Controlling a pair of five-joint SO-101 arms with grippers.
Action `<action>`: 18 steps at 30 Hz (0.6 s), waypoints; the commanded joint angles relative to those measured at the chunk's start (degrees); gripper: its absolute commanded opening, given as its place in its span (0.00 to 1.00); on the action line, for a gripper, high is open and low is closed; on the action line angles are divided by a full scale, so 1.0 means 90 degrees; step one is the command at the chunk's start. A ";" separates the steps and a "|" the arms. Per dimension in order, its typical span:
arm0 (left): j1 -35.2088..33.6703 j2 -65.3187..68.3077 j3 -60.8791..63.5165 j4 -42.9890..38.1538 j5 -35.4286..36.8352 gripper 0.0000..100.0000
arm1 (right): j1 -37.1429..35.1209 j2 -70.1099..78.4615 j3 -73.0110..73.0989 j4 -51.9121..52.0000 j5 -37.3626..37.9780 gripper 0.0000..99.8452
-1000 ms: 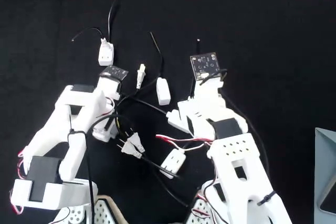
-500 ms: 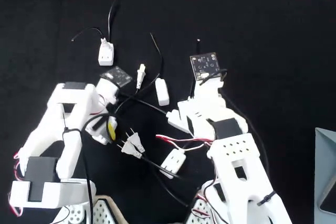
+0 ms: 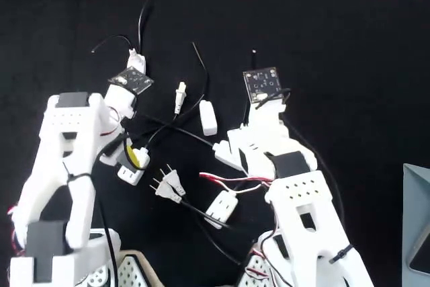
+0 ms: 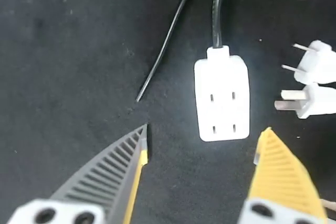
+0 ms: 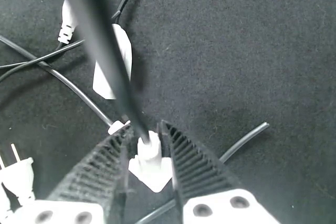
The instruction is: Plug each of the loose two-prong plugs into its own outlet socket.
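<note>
Black cloth (image 3: 349,65): left gripper (image 4: 205,128) hangs open above a white plastic outlet block (image 4: 221,98); white corded plug (image 5: 152,169) is clamped in right gripper (image 5: 145,129).

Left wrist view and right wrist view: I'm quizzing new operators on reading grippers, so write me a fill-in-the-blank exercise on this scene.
1. The left gripper hangs ____ above the outlet socket.
2. The socket's cord is ____ in colour.
3. Beside the socket lie ____ loose plugs.
4. The right gripper is ____ on a white connector.
Missing words: open; black; two; shut.
</note>
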 commanded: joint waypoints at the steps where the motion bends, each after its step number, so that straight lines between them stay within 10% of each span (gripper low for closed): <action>1: -0.0073 -0.0527 0.0679 -0.0430 0.0479 0.32 | 0.0010 -0.0034 -0.0044 -0.0117 -0.0020 0.01; 18: -0.0718 -0.0596 0.2261 -0.2305 0.0557 0.32 | 0.0000 -0.0034 -0.0044 -0.0098 -0.0020 0.01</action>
